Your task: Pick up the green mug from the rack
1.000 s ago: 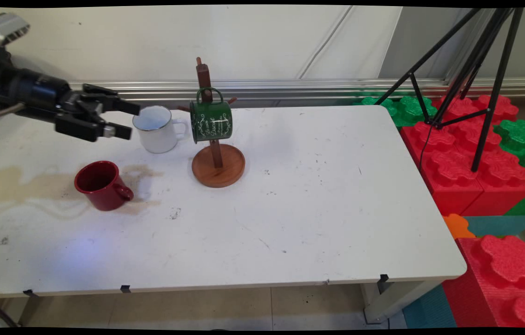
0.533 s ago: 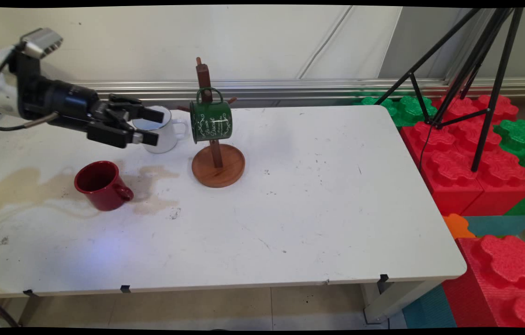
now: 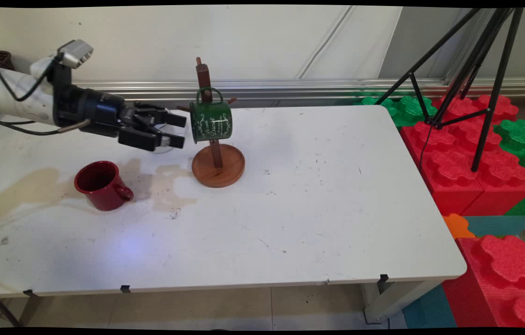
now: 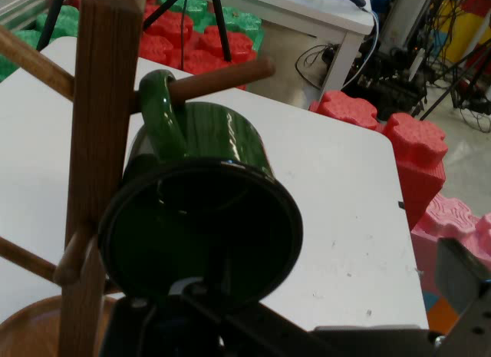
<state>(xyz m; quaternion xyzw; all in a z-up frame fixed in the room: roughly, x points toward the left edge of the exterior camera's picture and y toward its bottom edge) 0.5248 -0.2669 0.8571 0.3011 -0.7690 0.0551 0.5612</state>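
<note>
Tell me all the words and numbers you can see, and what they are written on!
Green mug hanging on the wooden mug stand: white curly writing, too small and blurred to read.
Red mug, white table, gripper: no words or numbers show.

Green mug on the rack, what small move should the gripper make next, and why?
Probably ease slightly further toward the green mug. The open gripper sits just left of it, not yet touching, and the hand view faces its open mouth as it hangs by the handle on a rack peg.
</note>
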